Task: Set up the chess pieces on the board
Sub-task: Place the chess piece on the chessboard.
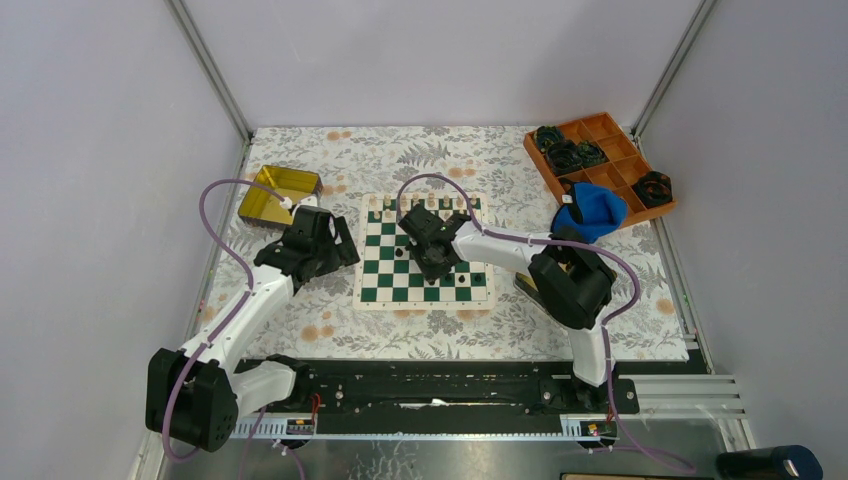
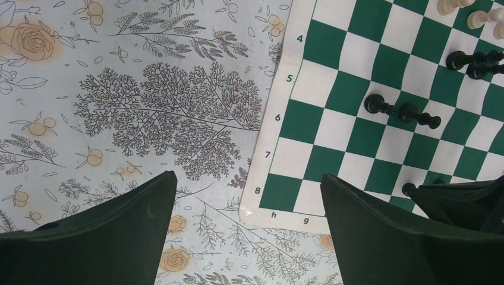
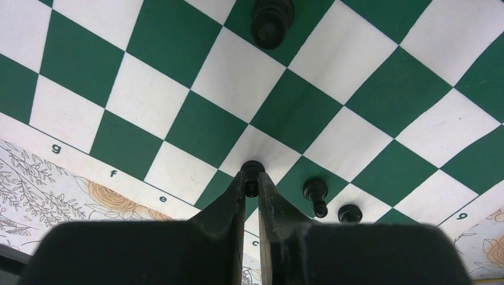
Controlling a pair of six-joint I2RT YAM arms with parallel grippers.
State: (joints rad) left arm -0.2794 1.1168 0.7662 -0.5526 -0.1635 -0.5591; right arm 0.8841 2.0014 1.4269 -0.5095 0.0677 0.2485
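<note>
The green-and-white board [image 1: 385,285] lies mid-table. Cream pieces [image 1: 425,205] line its far edge; a few black pieces [image 1: 470,279] stand near the front. My right gripper [image 1: 432,262] is over the board, shut on a small black piece [image 3: 252,171] that stands near the lettered edge; two more black pieces [image 3: 315,193] stand just to its right. My left gripper [image 2: 246,199] is open and empty, low over the cloth by the board's corner [image 2: 273,199]. Black pieces [image 2: 380,105] and cream pieces [image 2: 482,18] show farther across the board.
A gold tin [image 1: 278,193] sits at the far left. An orange compartment tray [image 1: 615,150] with black rings and a blue cloth [image 1: 592,210] are at the far right. A floral tablecloth [image 1: 330,330] covers the table.
</note>
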